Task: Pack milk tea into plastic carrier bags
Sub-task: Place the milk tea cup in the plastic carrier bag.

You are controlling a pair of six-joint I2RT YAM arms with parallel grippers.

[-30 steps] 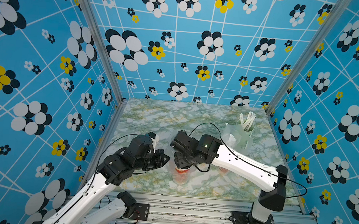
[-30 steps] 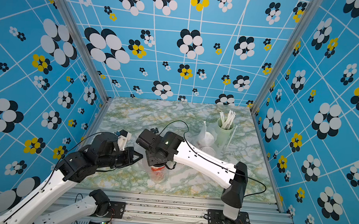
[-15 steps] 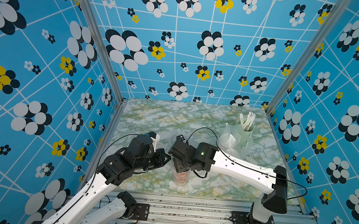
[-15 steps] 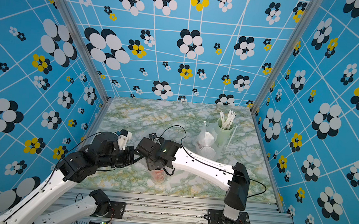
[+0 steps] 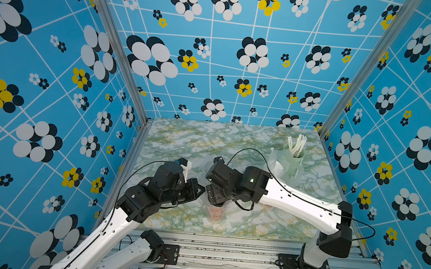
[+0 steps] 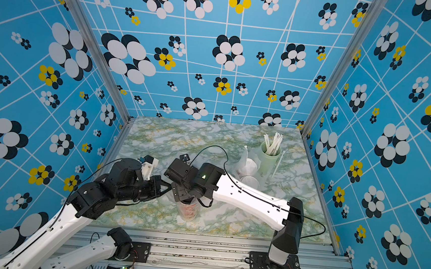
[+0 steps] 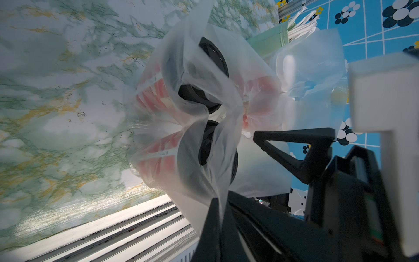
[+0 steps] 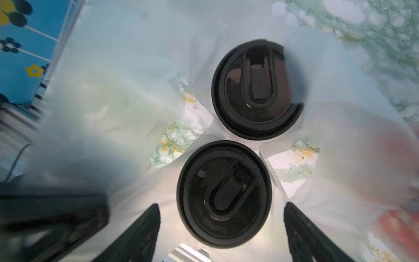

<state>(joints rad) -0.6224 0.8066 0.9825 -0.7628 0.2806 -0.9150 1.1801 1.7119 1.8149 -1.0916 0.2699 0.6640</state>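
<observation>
Left pincer (image 7: 219, 204) nips the plastic carrier bag (image 7: 192, 127), while right pincer (image 8: 221, 204) gapes over a black lid (image 8: 223, 181) embossed "caution".

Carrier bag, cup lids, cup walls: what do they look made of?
Carrier bag: thin translucent plastic film, crinkled, softly folded. Lids: glossy black moulded plastic, with reflections and raised lettering. Cup walls: probably printed paper, red; blurred through the film.
</observation>
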